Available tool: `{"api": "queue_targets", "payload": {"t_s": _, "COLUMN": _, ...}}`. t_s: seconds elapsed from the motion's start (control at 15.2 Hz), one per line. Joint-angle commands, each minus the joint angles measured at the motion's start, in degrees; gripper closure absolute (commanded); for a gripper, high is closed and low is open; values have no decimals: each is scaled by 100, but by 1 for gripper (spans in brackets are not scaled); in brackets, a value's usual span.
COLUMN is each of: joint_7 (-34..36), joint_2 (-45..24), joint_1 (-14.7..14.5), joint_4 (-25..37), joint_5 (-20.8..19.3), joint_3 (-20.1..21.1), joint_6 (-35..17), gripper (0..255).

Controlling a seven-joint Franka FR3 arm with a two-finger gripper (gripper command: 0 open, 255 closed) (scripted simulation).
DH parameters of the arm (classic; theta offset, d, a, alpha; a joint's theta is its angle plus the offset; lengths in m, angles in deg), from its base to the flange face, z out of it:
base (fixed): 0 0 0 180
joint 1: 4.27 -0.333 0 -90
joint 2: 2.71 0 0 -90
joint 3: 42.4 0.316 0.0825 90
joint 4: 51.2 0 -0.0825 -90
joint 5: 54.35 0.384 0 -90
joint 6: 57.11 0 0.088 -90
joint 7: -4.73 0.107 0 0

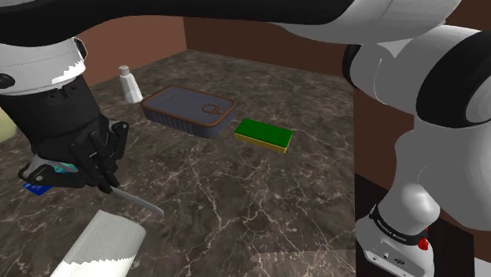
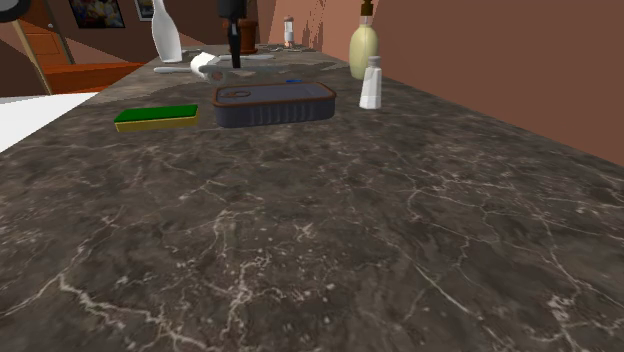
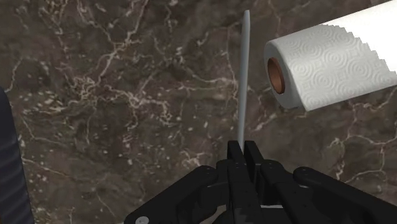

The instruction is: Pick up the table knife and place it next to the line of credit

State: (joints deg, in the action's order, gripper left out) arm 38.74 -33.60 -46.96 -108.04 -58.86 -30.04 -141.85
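Note:
My black gripper (image 1: 106, 182) is shut on the handle end of a thin grey table knife (image 1: 142, 201). In the wrist view the fingers (image 3: 252, 151) clasp the knife (image 3: 244, 83), and its blade runs straight ahead past the open end of a paper towel roll (image 3: 331, 60). A small blue card (image 1: 35, 188) lies on the dark marble counter (image 1: 236, 204) just under and behind the hand, partly hidden by it. In the second exterior view the gripper (image 2: 233, 55) stands at the far end of the counter.
The paper towel roll (image 1: 102, 248) lies close to the blade tip. A flat grey tin (image 1: 190, 110), a green and yellow sponge (image 1: 264, 134) and a white shaker (image 1: 130, 84) sit further back. A yellowish bottle (image 2: 363, 50) stands by the brown wall.

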Motion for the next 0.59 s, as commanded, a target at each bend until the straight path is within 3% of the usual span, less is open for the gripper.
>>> {"api": "queue_targets", "payload": {"t_s": 0.0, "joint_7": -9, "joint_2": 46, "joint_1": 28, "joint_4": -239, "joint_5": 9, "joint_3": -1, "joint_6": -197, "gripper": 255}}
{"api": "queue_targets", "payload": {"t_s": 0.13, "joint_7": -10, "joint_2": 122, "joint_1": 56, "joint_4": -540, "joint_5": 22, "joint_3": 1, "joint_6": -421, "gripper": 255}}
{"api": "queue_targets", "payload": {"t_s": 0.53, "joint_7": -10, "joint_2": 122, "joint_1": 56, "joint_4": -540, "joint_5": 22, "joint_3": 1, "joint_6": -421, "gripper": 255}}
